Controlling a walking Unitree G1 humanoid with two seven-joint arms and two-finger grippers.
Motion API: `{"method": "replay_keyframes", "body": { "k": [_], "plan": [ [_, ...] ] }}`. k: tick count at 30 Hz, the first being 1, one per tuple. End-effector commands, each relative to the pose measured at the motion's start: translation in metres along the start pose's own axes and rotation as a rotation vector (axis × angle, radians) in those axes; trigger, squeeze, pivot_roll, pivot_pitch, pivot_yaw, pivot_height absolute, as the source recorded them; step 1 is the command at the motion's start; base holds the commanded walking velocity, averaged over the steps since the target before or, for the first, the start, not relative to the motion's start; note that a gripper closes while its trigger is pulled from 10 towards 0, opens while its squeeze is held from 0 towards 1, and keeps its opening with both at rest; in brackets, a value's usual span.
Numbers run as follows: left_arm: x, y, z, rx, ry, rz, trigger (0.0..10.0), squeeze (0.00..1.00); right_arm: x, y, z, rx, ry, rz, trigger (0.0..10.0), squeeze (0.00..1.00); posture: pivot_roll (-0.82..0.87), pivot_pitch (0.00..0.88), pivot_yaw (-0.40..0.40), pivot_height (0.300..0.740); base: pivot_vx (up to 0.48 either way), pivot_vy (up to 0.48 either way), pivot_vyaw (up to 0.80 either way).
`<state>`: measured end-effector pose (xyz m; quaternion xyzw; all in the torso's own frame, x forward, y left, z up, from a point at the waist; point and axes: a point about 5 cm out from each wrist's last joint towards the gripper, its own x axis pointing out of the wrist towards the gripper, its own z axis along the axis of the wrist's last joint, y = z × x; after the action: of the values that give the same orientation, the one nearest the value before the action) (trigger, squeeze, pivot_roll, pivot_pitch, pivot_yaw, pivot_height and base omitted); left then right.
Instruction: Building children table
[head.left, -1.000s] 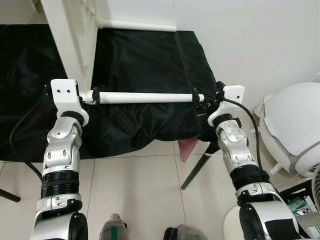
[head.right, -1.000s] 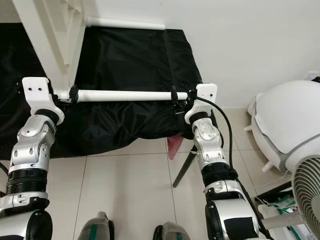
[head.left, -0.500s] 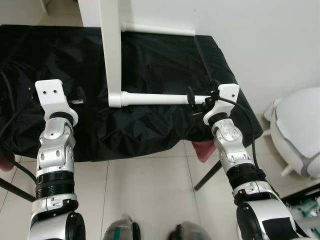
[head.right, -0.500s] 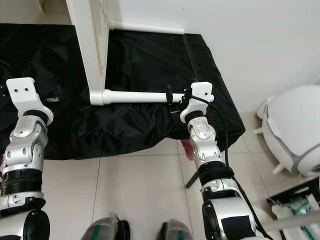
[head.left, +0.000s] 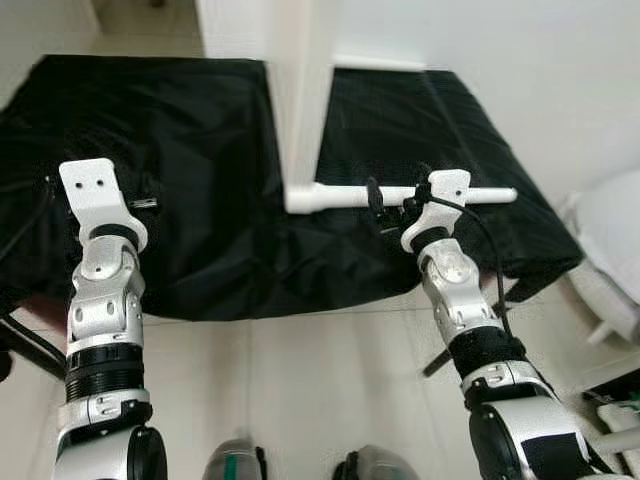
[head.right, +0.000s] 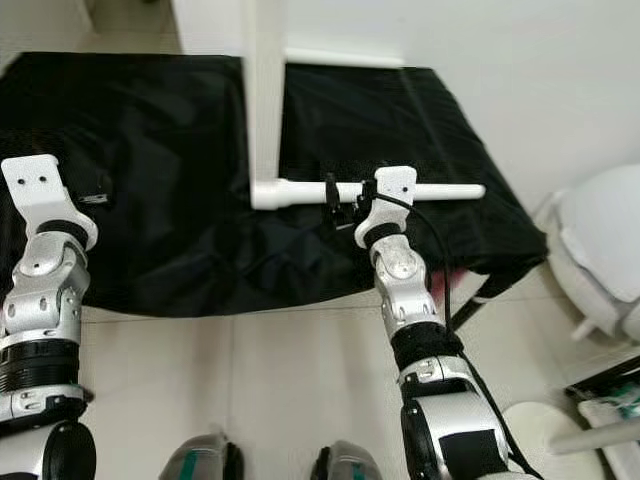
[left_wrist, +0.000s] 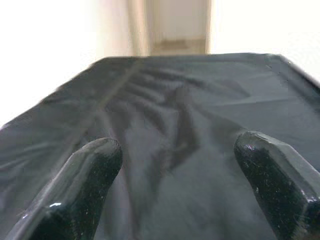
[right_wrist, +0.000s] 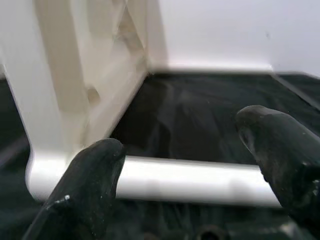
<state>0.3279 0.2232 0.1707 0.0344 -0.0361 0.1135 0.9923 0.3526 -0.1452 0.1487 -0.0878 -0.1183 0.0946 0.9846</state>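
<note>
Between right gripper (right_wrist: 185, 165) fingers: table leg (right_wrist: 190, 180).

I saw a black cloth (head.left: 180, 150) covering the surface ahead. A white table frame (head.left: 300, 100) stood at twelve o'clock, its round white leg (head.left: 400, 195) pointing toward three o'clock. My right gripper (head.left: 385, 205) sat at that leg near one o'clock. My left gripper (head.left: 140, 200) hovered over cloth at ten o'clock.
</note>
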Motion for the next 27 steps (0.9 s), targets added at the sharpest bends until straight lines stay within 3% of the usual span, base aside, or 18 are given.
{"method": "replay_keyframes", "body": {
  "k": [1,14,27],
  "plan": [
    [-0.0011,-0.0046,-0.0015,0.032,-0.001,-0.02,10.0,0.0,0.0001,-0.0021,0.0007,-0.006,-0.005,-0.006,10.0,0.0,0.04,0.0,-0.036,0.74,0.0,0.0,0.0],
    [-0.0025,-0.0114,-0.0013,0.113,-0.032,-0.042,10.0,0.0,0.0021,-0.0034,0.0016,-0.01,-0.012,-0.001,10.0,0.0,0.04,0.0,-0.038,0.74,0.0,0.0,0.0],
    [-0.0008,-0.0131,0.0001,0.109,-0.037,-0.043,10.0,0.0,0.0042,-0.0041,0.0027,-0.012,-0.017,0.0,10.0,0.0,0.04,0.0,-0.039,0.74,0.0,-0.37,0.0]
  ]
}}
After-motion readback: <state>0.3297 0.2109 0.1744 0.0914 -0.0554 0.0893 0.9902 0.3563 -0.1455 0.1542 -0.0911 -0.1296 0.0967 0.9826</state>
